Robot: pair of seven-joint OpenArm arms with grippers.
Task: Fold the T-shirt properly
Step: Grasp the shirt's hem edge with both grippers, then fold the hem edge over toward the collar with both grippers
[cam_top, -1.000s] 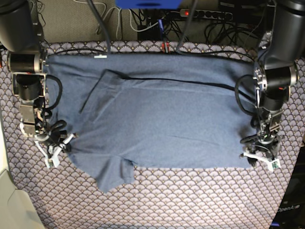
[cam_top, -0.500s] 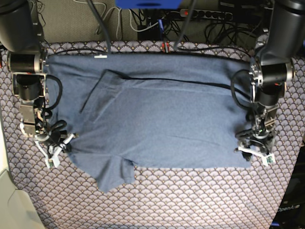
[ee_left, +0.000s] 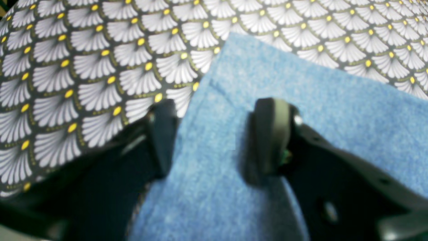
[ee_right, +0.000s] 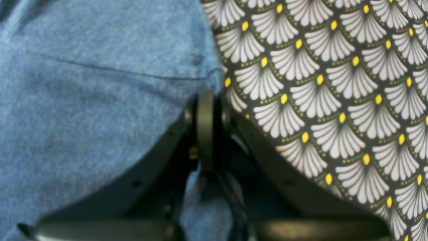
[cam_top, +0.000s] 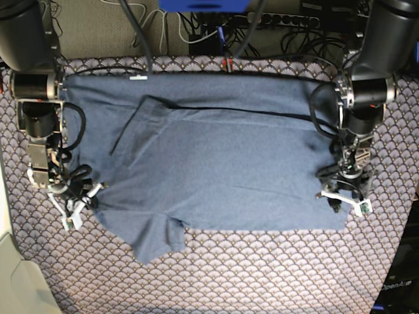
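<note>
The slate-blue T-shirt (cam_top: 216, 163) lies partly folded on the scallop-patterned tablecloth (cam_top: 262, 275), plain side up, with a white neck tag (cam_top: 138, 77) at the far edge. One sleeve (cam_top: 154, 242) sticks out toward the near edge. My left gripper (cam_top: 345, 199) is at the shirt's right near corner. In the left wrist view it (ee_left: 215, 134) stands open, its fingers (ee_left: 267, 137) straddling the T-shirt's (ee_left: 301, 83) edge, fabric lying between them. My right gripper (cam_top: 72, 199) is at the shirt's left edge. Its fingers (ee_right: 205, 127) are shut, with T-shirt (ee_right: 83, 100) fabric bunched between them.
Patterned tablecloth (ee_left: 83, 67) (ee_right: 334, 83) borders the shirt on every side. Cables and a power strip (cam_top: 275, 19) run behind the table's far edge. A pale object (cam_top: 13, 275) sits at the near left corner. Cable loops (cam_top: 324, 127) hang beside the left arm.
The left arm has moved inward and away from the near edge, bringing its gripper over the shirt's right near corner. The right arm and the shirt have stayed put.
</note>
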